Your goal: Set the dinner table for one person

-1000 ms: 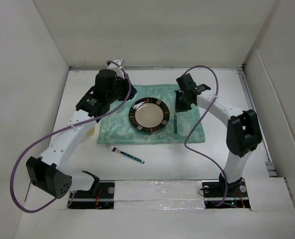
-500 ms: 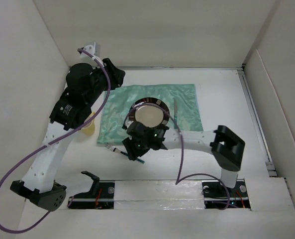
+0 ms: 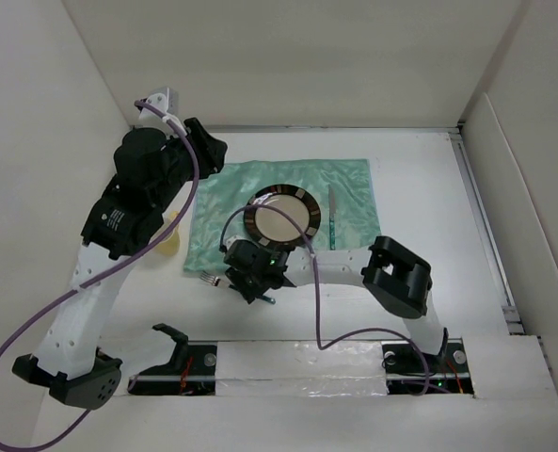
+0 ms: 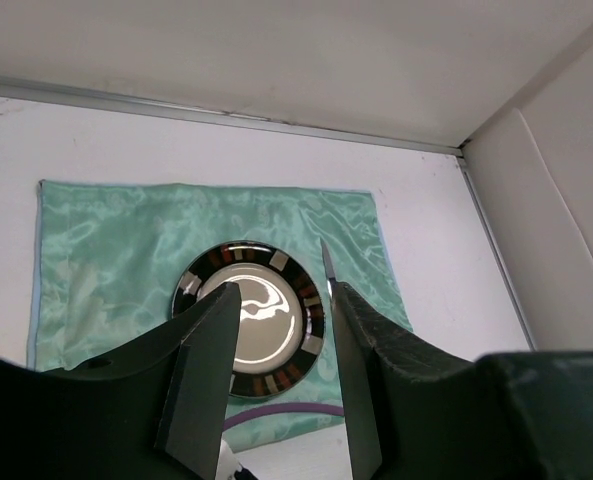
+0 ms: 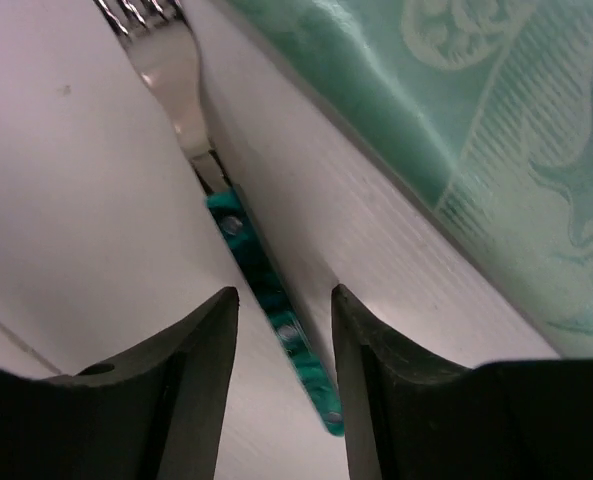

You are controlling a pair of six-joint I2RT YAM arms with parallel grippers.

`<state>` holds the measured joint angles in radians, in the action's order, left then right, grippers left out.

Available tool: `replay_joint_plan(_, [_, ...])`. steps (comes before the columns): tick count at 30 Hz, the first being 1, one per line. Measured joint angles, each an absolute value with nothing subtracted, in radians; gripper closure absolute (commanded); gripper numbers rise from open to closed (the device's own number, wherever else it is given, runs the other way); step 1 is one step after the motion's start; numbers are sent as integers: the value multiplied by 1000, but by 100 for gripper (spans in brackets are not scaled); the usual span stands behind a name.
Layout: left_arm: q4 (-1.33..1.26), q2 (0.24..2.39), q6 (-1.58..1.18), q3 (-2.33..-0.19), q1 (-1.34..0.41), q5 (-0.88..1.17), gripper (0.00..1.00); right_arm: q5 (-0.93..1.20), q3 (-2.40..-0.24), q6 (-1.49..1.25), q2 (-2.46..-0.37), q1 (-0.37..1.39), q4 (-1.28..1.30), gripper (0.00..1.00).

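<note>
Nearest me, the right tool (image 5: 284, 300) is hanging low over the dinner table (image 3: 420, 188), just short of the near edge of the mint-green placemat (image 3: 354, 184). Its jaws are standing apart and gripping nothing. The fork (image 5: 264, 288) is lying flat on the bare table between its two fingers (image 5: 201, 360). The fork's long axis is running along that gap and roughly parallel to the placemat's edge, with the tines pointing toward the left side and the teal handle trailing back under the tool. A finger is sitting on either side of the handle, so I judge that closing would pinch it across its width. I cannot tell whether the fingertips are touching the table.

Farther back, the plate (image 3: 280, 218) is resting mid-placemat. The knife (image 3: 332, 217) is lying just to its right with its blade pointing away.

Farthest off, the left tool (image 4: 283, 298) is hovering high at the far left, open and empty, well apart from the fork. The right arm is plainly the nearer one.
</note>
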<state>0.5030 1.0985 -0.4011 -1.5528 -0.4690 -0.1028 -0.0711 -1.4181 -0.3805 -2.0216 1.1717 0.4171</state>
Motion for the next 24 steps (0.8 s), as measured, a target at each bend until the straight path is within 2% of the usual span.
replay_joint_plan(2, [506, 1093, -401, -1553, -469, -110, 62, -90, -1434, -370, -2037, 1191, 413, 60])
replay_joint_plan(3, [507, 1091, -401, -1553, -469, -112, 62, -104, -1436, -361, -2041, 1205, 411, 69])
replay_joint_plan(4, [507, 1090, -401, -1553, -469, -115, 62, -118, -1438, -356, -2043, 1219, 410, 79])
replay_joint_plan(5, [506, 1089, -401, -1553, -469, -117, 62, -133, -1439, -355, -2046, 1234, 410, 99])
replay_joint_plan(12, [507, 1088, -400, -1553, -469, -145, 59, -176, -1449, -354, -2029, 1303, 475, 100])
replay_joint_plan(17, [513, 1090, -390, -1576, -469, -212, 54, -137, -1484, -345, -1895, 1282, 598, 100])
replay_joint_plan(21, [505, 1085, -379, -1575, -469, -270, 54, -113, -1628, -390, -1810, 1192, 604, 100])
replay_joint_plan(24, [497, 1077, -384, -1528, -469, -314, 55, -137, -1784, -485, -1859, 1099, 589, 100])
